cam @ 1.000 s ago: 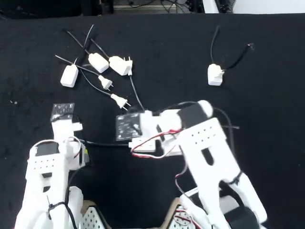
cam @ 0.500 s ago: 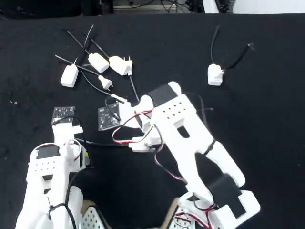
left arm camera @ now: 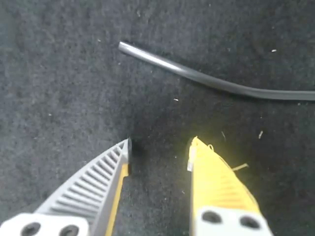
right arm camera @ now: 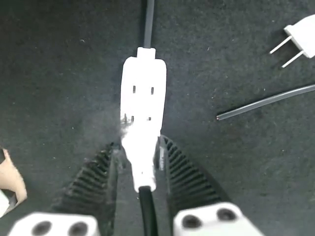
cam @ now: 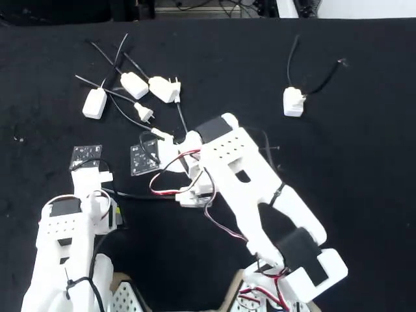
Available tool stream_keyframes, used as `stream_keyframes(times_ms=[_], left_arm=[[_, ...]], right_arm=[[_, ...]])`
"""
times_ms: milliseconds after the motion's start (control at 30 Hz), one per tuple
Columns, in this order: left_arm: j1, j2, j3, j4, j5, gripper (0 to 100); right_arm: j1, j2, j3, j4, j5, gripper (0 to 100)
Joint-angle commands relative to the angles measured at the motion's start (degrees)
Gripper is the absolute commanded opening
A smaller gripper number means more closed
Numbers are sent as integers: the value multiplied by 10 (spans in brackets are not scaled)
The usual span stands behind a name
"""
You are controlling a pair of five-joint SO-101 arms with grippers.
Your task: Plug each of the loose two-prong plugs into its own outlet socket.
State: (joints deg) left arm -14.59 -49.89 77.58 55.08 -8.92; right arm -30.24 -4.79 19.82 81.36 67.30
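- We find the right gripper (right arm camera: 139, 145) with its jaws clenched on a white plug (right arm camera: 142, 169). A black cord (right arm camera: 146, 209) leaves the plug's near end between the jaws.
- The plug's far end meets a white socket (right arm camera: 143, 93) lying flat on the tabletop (right arm camera: 59, 73). The socket shows two pairs of slots on its upper face and a grey cord (right arm camera: 146, 19) at its far end. We cannot tell how deeply the plug is seated.
- A spare plug (right arm camera: 301, 42), prongs bare, lies well apart from the socket. A cut cord (right arm camera: 266, 104) ends near it.
- The left gripper (left arm camera: 160, 142) has its jaws released, with bare tabletop between them. A cable (left arm camera: 211, 81) lies just beyond the tips, untouched.
- In the high view, the right arm (cam: 260, 188) lies diagonally across the tabletop, its head left of centre. The left arm (cam: 65, 227) sits at the near left.
- Toward the far left lie a small plug (cam: 144, 112) and a pronged block (cam: 162, 89). A lone block (cam: 293, 102) sits at the far right, well apart from them.
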Motion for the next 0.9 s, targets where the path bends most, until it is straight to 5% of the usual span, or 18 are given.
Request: stream_keyframes(times_ms=[0,867], left_arm=[[-1,-9,-2,-8,0,202],[-1,-11,-1,-8,-1,202]], right_arm=[[22,1,-2,-7,-4,10],[45,1,57,-63,-5,10]])
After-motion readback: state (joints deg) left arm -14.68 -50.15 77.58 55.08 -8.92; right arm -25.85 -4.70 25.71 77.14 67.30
